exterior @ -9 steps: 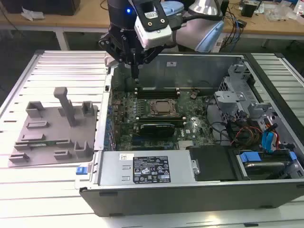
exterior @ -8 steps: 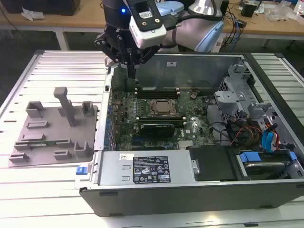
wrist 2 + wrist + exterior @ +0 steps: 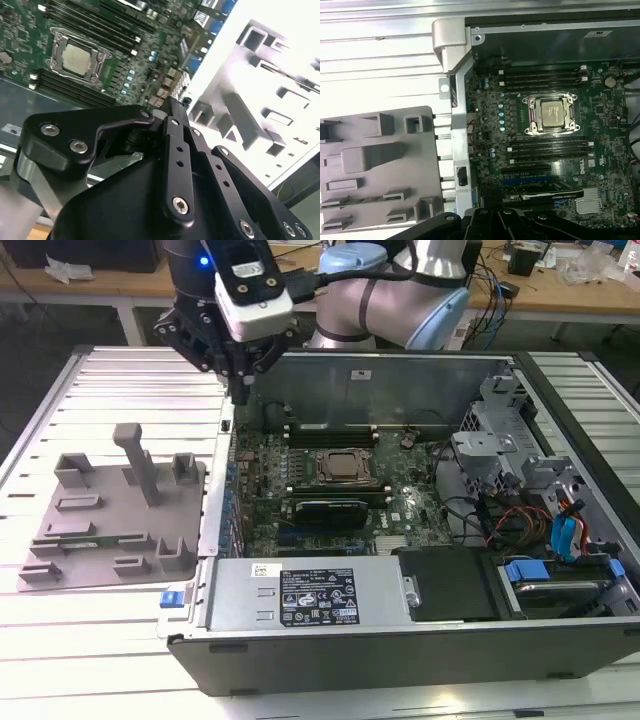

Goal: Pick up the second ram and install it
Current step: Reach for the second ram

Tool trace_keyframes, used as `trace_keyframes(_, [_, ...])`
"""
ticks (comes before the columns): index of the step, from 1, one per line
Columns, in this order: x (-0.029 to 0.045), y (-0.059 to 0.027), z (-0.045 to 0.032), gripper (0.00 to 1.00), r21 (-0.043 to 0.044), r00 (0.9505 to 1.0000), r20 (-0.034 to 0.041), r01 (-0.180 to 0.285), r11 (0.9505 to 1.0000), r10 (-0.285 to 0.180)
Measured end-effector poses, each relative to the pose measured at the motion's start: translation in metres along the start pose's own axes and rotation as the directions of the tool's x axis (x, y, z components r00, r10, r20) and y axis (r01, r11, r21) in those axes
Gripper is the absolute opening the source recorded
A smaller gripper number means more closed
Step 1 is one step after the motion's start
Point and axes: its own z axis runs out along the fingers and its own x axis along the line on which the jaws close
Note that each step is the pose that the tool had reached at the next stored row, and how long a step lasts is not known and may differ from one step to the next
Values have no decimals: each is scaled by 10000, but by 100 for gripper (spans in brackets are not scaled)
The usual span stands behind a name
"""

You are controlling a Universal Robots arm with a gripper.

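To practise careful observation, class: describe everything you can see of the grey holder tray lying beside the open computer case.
The grey holder tray looks like matt moulded plastic: a flat base carrying low rectangular pockets, short upright blocks and one tall post. It lies flat on the white slatted table, at the exterior view's left of the computer case, its edge close beside the case's wall. Whether they touch cannot be told.

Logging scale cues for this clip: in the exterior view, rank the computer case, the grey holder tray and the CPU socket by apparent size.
1. computer case
2. grey holder tray
3. CPU socket
The gaps are plain; nearness to the camera does not blur the order.
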Motion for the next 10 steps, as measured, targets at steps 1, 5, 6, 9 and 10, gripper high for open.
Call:
trace_keyframes(1, [32, -2, 0, 8, -1, 10000, 1, 0, 10000, 0])
trace_keyframes(5, [244, -18, -5, 8, -1, 10000, 1, -1, 10000, 1])
trace_keyframes(6, [368, -28, -8, 8, -1, 10000, 1, 0, 10000, 0])
trace_keyframes(9, [562, -42, -12, 8, 0, 10000, 2, 0, 10000, 0])
trace_keyframes(10, [598, -45, -13, 8, -1, 10000, 2, 0, 10000, 0])
